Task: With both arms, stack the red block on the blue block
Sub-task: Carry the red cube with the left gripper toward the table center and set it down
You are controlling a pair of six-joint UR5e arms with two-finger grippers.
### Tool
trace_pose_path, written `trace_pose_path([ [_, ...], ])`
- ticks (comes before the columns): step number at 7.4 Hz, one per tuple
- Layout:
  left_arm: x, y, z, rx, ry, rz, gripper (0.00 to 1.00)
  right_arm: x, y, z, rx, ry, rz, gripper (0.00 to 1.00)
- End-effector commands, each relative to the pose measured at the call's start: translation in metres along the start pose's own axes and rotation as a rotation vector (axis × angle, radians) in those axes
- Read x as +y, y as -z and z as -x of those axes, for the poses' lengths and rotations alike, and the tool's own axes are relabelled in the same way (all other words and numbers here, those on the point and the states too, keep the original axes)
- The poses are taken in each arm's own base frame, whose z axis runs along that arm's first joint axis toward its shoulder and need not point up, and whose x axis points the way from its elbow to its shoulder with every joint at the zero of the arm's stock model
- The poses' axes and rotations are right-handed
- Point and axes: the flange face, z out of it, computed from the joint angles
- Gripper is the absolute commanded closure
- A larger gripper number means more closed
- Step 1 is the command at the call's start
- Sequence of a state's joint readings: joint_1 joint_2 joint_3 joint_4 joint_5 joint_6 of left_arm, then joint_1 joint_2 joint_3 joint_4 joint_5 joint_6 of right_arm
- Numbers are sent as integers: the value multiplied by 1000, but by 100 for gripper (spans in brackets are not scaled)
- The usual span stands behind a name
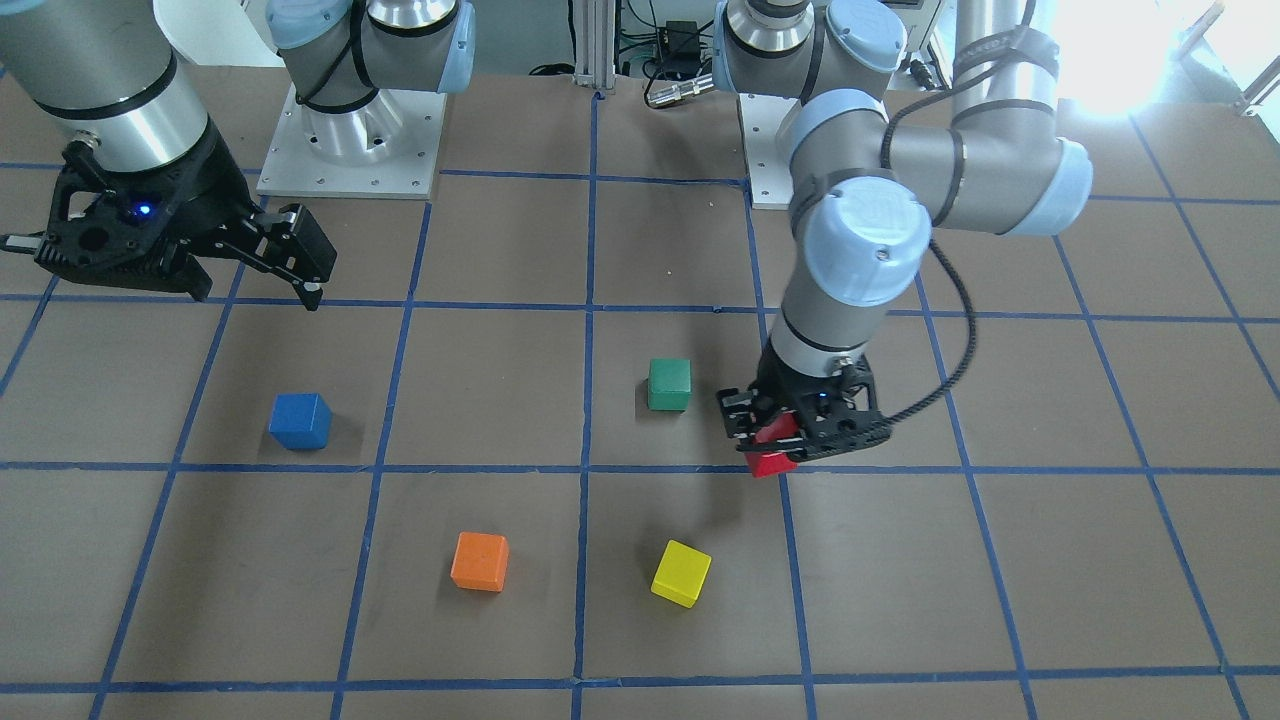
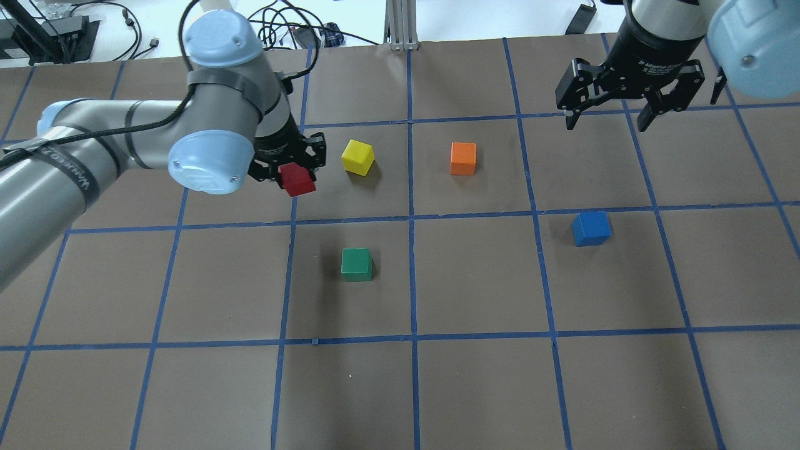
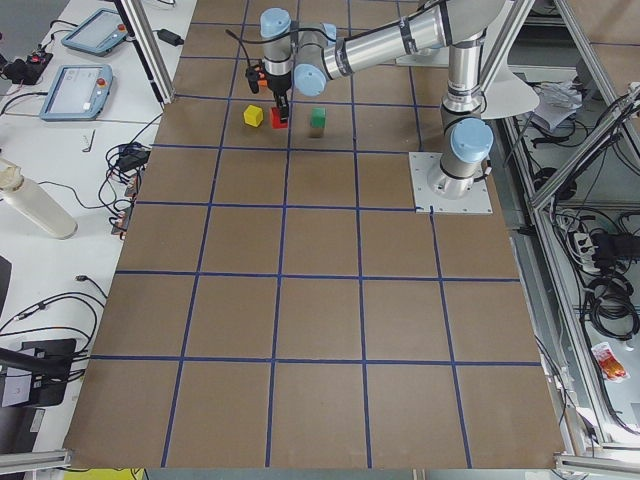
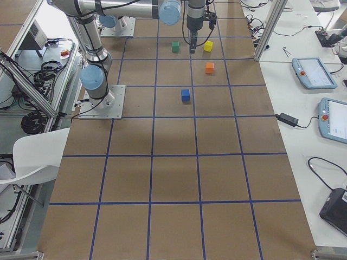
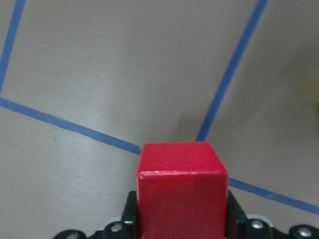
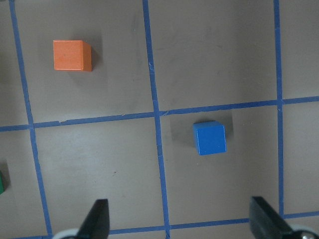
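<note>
My left gripper (image 2: pixel 292 170) is shut on the red block (image 2: pixel 297 180) and holds it low over the table, left of the yellow cube. The wrist view shows the red block (image 5: pixel 182 186) clamped between the jaws over a blue tape crossing. It also shows in the front view (image 1: pixel 772 461) under the left gripper (image 1: pixel 778 447). The blue block (image 2: pixel 590 228) sits alone on the table on the right side, also seen in the front view (image 1: pixel 299 420). My right gripper (image 2: pixel 606 122) is open and empty, raised high beyond the blue block (image 6: pixel 210 138).
A green cube (image 2: pixel 357 264), a yellow cube (image 2: pixel 358 157) and an orange cube (image 2: pixel 463 158) lie on the brown, blue-taped table between the two arms. The yellow cube is closest to the held red block. The arm bases stand at the robot's edge of the table (image 1: pixel 350 150).
</note>
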State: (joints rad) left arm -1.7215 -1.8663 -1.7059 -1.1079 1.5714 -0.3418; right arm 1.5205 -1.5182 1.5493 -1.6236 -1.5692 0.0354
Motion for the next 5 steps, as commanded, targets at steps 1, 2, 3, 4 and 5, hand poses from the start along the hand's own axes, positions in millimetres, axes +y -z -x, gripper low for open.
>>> trace_pose_path([
  [1,55,-5,-98,57,-47,17,100,0,1,0,2,0,-3,0],
  [2,72,-16,-133,54,-29,30,100,-1,0,0,3,0,0,0],
  [3,84,-30,-159,46,-27,44,100,0,1,0,2,0,-1,0],
  [4,91,-48,-180,38,-37,59,100,0,1,0,3,0,-1,0],
  [5,94,-62,-200,57,-13,69,100,0,1,0,2,-2,-1,0],
])
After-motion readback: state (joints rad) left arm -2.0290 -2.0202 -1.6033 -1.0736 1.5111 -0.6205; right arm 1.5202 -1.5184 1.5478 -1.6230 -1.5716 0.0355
